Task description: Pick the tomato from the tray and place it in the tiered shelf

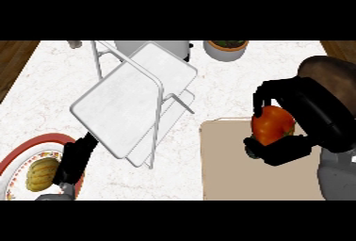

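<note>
Black right hand (288,129) curled round the round red-orange tomato (271,124), fingers arched over its top and thumb side hooked under its lower edge, fruit pinched between. Tomato apparently lifted clear, hanging over the upper right part of the flat beige rectangular tray (243,169); whether any contact with the tray remains, impossible to tell from this steep angle.

To the tray's left, close by, the white wire-framed tiered shelf (139,101), its two pale flat panels stacked and slanted in view. Further left of the tray, at the counter's edge, a red-rimmed patterned plate (21,162) bearing a ribbed yellow-brown squash-like item (42,174). Black left hand (73,160) low beside that plate, fingers roughly straight and holding nothing, resting.

For the carry: best raised high enough to pass the shelf's thin frame rods, swung left from the tray, brought down over the middle of a panel rather than its edge, released only once settled, since a round fruit would likely roll on a flat sheet.

Hard to make out: much of the tomato behind the fingers; the lower shelf panel mostly covered by the upper; behind the shelf, away from the tray, a grey vessel (153,47) and a white pot with dark contents (226,48), both cut off by the view's top.
</note>
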Tool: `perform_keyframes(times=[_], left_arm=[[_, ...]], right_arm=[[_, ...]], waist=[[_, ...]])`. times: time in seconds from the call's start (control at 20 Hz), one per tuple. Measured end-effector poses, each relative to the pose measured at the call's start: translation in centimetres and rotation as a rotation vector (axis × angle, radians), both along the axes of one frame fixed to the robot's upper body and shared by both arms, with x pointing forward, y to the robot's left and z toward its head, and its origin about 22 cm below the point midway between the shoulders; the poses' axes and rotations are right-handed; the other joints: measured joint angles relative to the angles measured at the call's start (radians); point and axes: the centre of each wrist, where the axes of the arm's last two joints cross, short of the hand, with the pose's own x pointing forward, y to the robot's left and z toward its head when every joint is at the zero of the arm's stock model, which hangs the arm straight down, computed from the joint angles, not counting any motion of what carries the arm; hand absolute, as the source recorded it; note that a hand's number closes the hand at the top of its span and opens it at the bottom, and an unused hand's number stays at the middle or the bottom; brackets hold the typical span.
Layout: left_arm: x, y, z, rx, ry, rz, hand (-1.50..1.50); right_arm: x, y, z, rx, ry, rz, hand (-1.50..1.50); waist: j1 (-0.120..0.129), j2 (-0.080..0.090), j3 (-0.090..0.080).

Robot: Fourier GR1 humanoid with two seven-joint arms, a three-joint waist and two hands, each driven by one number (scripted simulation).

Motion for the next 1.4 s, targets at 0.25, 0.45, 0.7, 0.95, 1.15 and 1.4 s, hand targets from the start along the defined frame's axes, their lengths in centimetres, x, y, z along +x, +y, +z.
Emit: perform_keyframes(times=[0.25,0.45,0.7,0.95,1.15,1.4], left_arm=[[0.3,0.3,0.3,-0.006,-0.002,-0.003,0.00],[0.5,0.0,0.9,-0.003,-0.003,-0.004,0.00],[0.5,0.0,0.8,-0.004,-0.001,-0.010,0.00],[0.5,-0.5,0.8,-0.001,0.000,-0.010,0.00],[0.7,-0.2,0.7,-0.002,-0.012,-0.019,0.00],[1.1,-0.6,0.9,-0.003,-0.012,-0.024,0.00]], right_arm=[[2.0,1.5,5.0,0.111,-0.028,-0.005,1.50],[3.7,4.4,7.8,0.127,-0.044,-0.023,1.50],[6.7,9.1,9.1,0.141,-0.054,-0.058,1.50],[9.6,12.6,9.7,0.128,-0.053,-0.057,1.50],[11.5,15.2,9.1,0.087,-0.055,-0.023,1.50],[13.2,18.3,8.1,0.039,-0.028,0.011,1.50]], waist=[[0.002,0.001,0.000],[0.005,0.001,0.000],[0.011,0.004,0.000],[0.016,0.006,0.000],[0.018,0.008,0.000],[0.028,0.010,0.000]])
